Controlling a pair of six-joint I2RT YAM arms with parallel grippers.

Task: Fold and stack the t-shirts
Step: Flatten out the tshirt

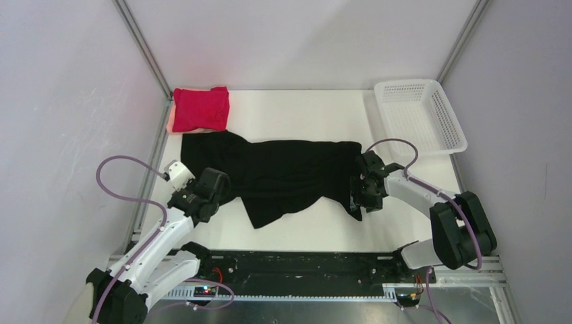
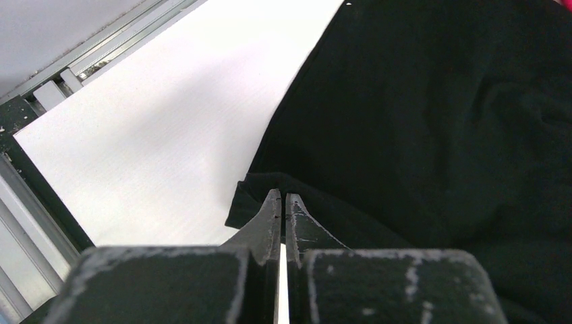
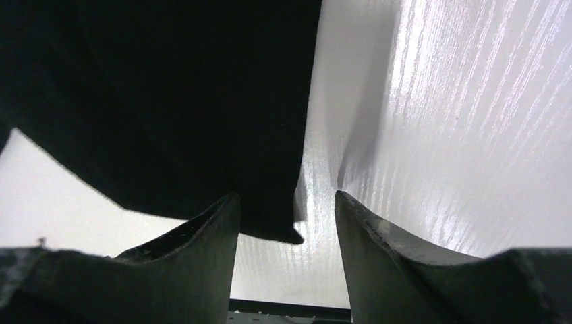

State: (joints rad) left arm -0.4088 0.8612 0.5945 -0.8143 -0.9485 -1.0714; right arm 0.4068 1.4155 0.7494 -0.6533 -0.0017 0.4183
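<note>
On bench (image 1: 303, 115), black t-shirt (image 1: 283, 172) is spread, red t-shirt (image 1: 200, 109) laid folded behind its left end. Left end effector (image 2: 283, 202) is closed together at one edge, right end effector (image 3: 284, 196) parted over the other.

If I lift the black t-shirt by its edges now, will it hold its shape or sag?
Probably floppy: the black t-shirt lies rumpled and uneven on the table, so an unsupported middle would likely sag. The thin corner inside the open right tool looks light; a shallow pinch may slip.
</note>
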